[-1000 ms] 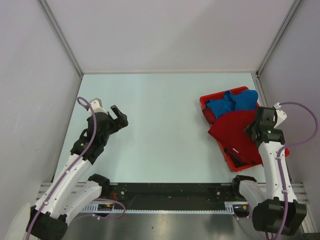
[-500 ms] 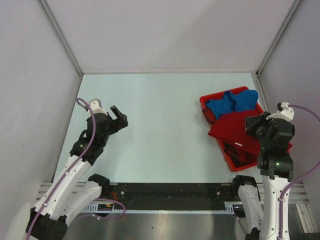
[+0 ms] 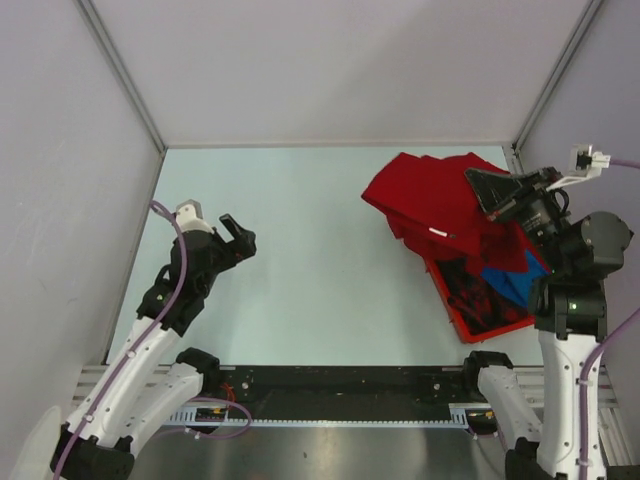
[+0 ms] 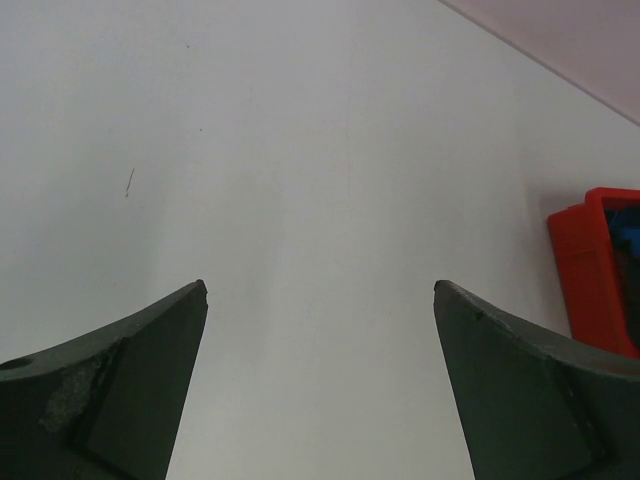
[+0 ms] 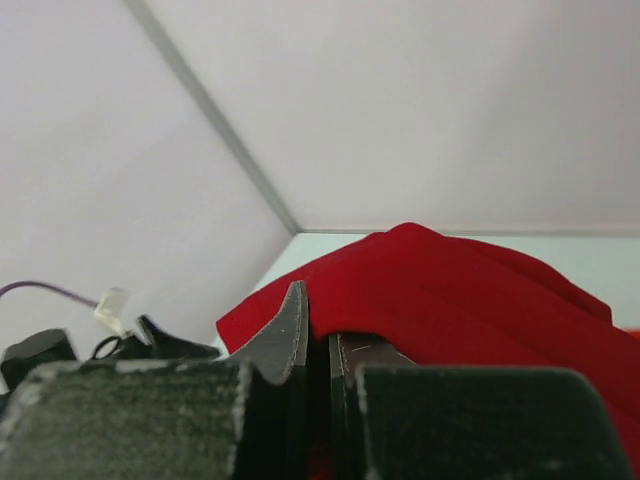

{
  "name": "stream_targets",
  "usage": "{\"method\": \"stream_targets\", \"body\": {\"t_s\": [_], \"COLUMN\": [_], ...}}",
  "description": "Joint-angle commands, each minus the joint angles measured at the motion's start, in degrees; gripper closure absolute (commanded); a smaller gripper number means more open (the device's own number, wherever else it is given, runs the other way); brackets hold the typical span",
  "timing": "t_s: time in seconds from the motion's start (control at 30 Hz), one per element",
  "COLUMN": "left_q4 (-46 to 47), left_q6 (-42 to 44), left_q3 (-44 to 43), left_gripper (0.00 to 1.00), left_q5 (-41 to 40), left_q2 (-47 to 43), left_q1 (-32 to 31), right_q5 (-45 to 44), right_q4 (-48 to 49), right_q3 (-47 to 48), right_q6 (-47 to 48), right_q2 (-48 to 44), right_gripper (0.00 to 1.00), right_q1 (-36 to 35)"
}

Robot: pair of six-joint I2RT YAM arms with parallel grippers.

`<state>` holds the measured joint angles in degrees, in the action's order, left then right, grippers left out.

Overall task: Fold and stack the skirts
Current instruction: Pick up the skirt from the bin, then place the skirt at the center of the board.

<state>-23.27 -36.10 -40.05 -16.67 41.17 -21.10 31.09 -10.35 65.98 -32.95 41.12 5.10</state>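
My right gripper (image 3: 488, 188) is pinched tight on the red skirt (image 3: 430, 205), holding it above the tray (image 3: 468, 330)'s far end. The cloth trails left toward open table. Left gripper (image 3: 238, 232) hangs wide open and empty, well apart, so right's nearer.

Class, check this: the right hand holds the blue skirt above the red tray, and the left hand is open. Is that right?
No: the top external view shows the right hand holding the red skirt above the red tray; the blue skirt lies in it. The left hand is open.
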Motion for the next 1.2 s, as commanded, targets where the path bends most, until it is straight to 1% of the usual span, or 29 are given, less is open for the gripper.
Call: {"method": "stream_targets", "body": {"t_s": [0.0, 0.03, 0.07, 0.13, 0.17, 0.2, 0.23, 0.27, 0.3, 0.37, 0.43, 0.5, 0.6, 0.67, 0.73, 0.77, 0.8, 0.83, 0.87, 0.93, 0.97, 1.0, 1.03, 1.07, 1.1, 1.17], "left_q4": [1.3, 1.3, 1.2, 1.0, 0.9, 0.6, 0.2, -0.7, -1.2, -2.4, -4.1, -5.3, -8.0, -11.8, -12.8, -12.2, -11.8, -10.5, -10.0, -8.9, -7.2, -6.7, -6.3, -4.7, -3.6, -1.1], "left_q6": [-1.3, -1.4, -1.4, -2.0, -2.1, -2.2, -2.6, -2.9, -3.3, -4.8, -6.4, -7.1, -10.3, -13.9, -15.6, -15.6, -15.6, -15.6, -15.4, -15.0, -14.5, -14.3, -14.7, -14.5, -13.8, -13.2], "left_q3": [0.7, 0.7, 0.7, 0.6, 0.6, 0.4, 0.3, 0.1, 0.0, -0.2, -0.2, -0.2, -0.7, -1.3, -1.3, -0.6, -0.3, 0.1, 1.0, 2.0, 3.2, 3.9, 4.5, 5.3, 5.9, 7.3], "left_gripper": [0.0, 0.0, 0.0, 0.0, 0.0, 0.0, 0.0, 0.0, 0.0, 0.0, 0.0, 0.0, 0.0, 0.0, 0.0, 0.0, 0.0, 0.0, 0.0, 0.0, 0.0, 0.0, 0.0, 0.0, 0.0, 0.0], "left_q5": [1.0, 1.1, 1.4, 1.5, 1.5, 1.5, 1.1, 0.8, -0.1, -1.2, -2.7, -4.1, -8.7, -12.8, -13.7, -12.7, -11.9, -10.7, -8.2, -5.8, -4.7, -3.0, -2.2, -1.0, 2.2, 5.5], "left_q2": [-2.1, -2.4, -2.6, -2.8, -3.0, -3.1, -3.4, -3.5, -3.6, -4.3, -5.2, -5.8, -6.8, -7.3, -7.9, -8.2, -8.6, -8.6, -8.7, -8.1, -7.8, -6.7, -6.0, -5.1, -3.2, -1.1], "left_q1": [0.0, 0.0, 0.0, 0.0, 0.0, 0.0, 0.0, 0.0, 0.0, 0.0, 0.0, 0.0, 0.0, 0.0, 0.0, 0.0, 0.0, 0.0, 0.0, 0.0, 0.0, 0.0, 0.0, 0.0, 0.0, 0.0], "right_q5": [4.6, 2.7, -3.3, -11.0, -18.9, -23.0, -26.8, -33.9, -37.3, -44.1, -45.9, -45.3, -43.7, -42.8, -41.9, -40.6, -39.8, -38.7, -38.4, -36.9, -35.9, -34.6, -33.0, -32.9, -33.1, -36.3], "right_q4": [14.0, 13.0, 10.7, 7.7, 6.9, 6.7, 7.1, 7.8, 8.9, 9.9, 9.9, 9.6, 5.7, 3.4, 2.5, 2.3, 2.4, 2.5, 2.6, 2.3, 1.7, 1.3, 1.0, 0.2, -0.4, -2.0], "right_q3": [4.6, 5.8, 6.4, 8.5, 9.3, 9.8, 10.1, 11.1, 11.5, 12.9, 13.5, 13.6, 13.5, 13.5, 13.5, 13.5, 13.5, 13.5, 13.5, 13.5, 13.5, 13.5, 13.5, 13.3, 13.2, 12.4], "right_q6": [-1.6, 0.2, 5.4, 10.8, 13.0, 16.2, 17.6, 18.5, 19.8, 21.0, 21.0, 20.1, 16.3, 14.1, 12.9, 11.8, 11.2, 10.2, 8.6, 7.4, 7.1, 7.1, 7.0, 7.0, 7.7, 8.2], "right_q2": [6.0, 7.0, 9.4, 12.1, 13.6, 16.8, 18.4, 19.7, 22.8, 25.8, 29.9, 32.2, 38.0, 43.6, 47.0, 50.8, 52.4, 54.0, 56.3, 57.8, 58.3, 58.3, 58.1, 57.7, 56.5, 54.5], "right_gripper": [1.0, 1.0, 1.0, 1.0, 1.0, 1.0, 1.0, 1.0, 1.0, 1.0, 1.0, 1.0, 1.0, 1.0, 1.0, 1.0, 0.96, 0.88, 0.66, 0.39, 0.26, 0.09, 0.01, 0.0, 0.0, 0.0], "right_q1": [-9.5, -12.5, -20.1, -28.2, -31.7, -38.2, -40.8, -43.0, -47.0, -50.0, -52.2, -52.7, -52.7, -52.7, -52.7, -52.6, -52.5, -52.3, -52.0, -51.2, -50.7, -49.8, -49.6, -49.3, -49.2, -49.4]}}
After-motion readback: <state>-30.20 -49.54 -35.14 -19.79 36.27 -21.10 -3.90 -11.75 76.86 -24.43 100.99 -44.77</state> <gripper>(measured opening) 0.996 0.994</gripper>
